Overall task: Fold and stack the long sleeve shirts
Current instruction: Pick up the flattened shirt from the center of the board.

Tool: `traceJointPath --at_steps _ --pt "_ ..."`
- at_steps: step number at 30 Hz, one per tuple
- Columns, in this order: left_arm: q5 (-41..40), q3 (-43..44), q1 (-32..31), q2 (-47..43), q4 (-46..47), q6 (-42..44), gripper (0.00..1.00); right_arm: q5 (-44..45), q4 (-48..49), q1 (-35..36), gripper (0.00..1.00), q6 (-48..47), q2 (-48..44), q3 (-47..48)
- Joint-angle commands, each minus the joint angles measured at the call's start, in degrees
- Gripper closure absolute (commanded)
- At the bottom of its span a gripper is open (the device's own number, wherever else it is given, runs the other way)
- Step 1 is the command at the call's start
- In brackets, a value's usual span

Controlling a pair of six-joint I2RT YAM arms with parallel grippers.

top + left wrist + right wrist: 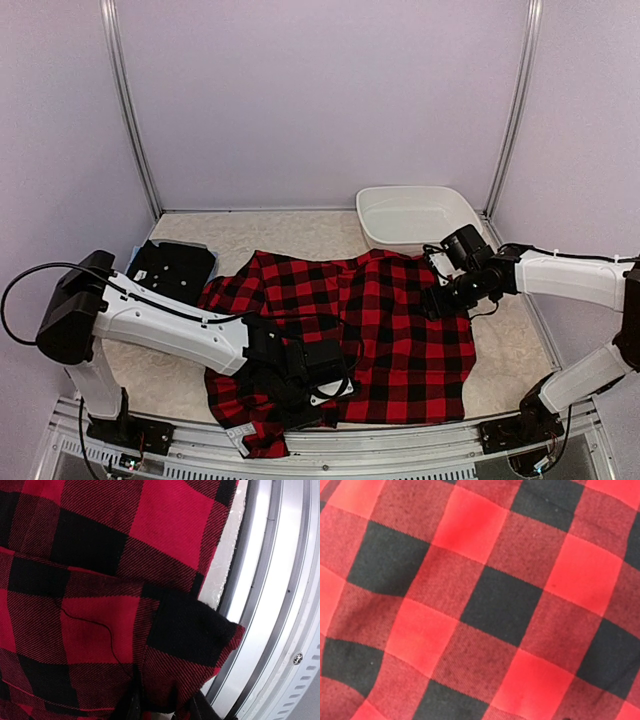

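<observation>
You look mid-fold: flannel shirt (400, 330) spread on the surface (505, 355). Left end effector (300, 385) is closing on its six-o'clock hem; right end effector (440, 298), three o'clock, cannot tell. Next, likely carry the hem toward twelve.

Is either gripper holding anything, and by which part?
The left gripper seems to be closing on the checked shirt at its near edge; the right gripper cannot be judged.

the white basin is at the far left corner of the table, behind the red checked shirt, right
Not quite. The white basin is at the far right corner, not the far left. It does sit behind the red checked shirt. The top external view shows this.
</observation>
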Motion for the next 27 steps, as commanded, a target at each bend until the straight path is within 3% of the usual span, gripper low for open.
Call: traceJointPath --at_steps 1,7,15,22,27 --pt "4.52 0.35 1.31 -1.55 0.54 0.92 0.76 -0.31 0.87 -0.81 0.36 -0.49 1.12 -1.16" --pt "7.61 -0.08 3.52 -3.58 1.32 1.64 0.99 -0.20 0.97 -1.12 0.36 -0.70 1.52 -1.25" --pt "6.43 -0.62 9.50 -9.91 2.74 -0.33 1.00 1.15 0.14 -2.61 0.36 -0.63 1.15 -0.06" --pt "0.21 -0.25 22.29 -21.41 7.54 -6.41 1.00 2.85 2.53 -10.00 0.32 -0.95 1.08 4.14" --pt "-2.28 -0.57 31.18 -31.49 15.15 -10.65 1.00 1.23 7.71 -15.71 0.29 -2.09 7.63 9.78"
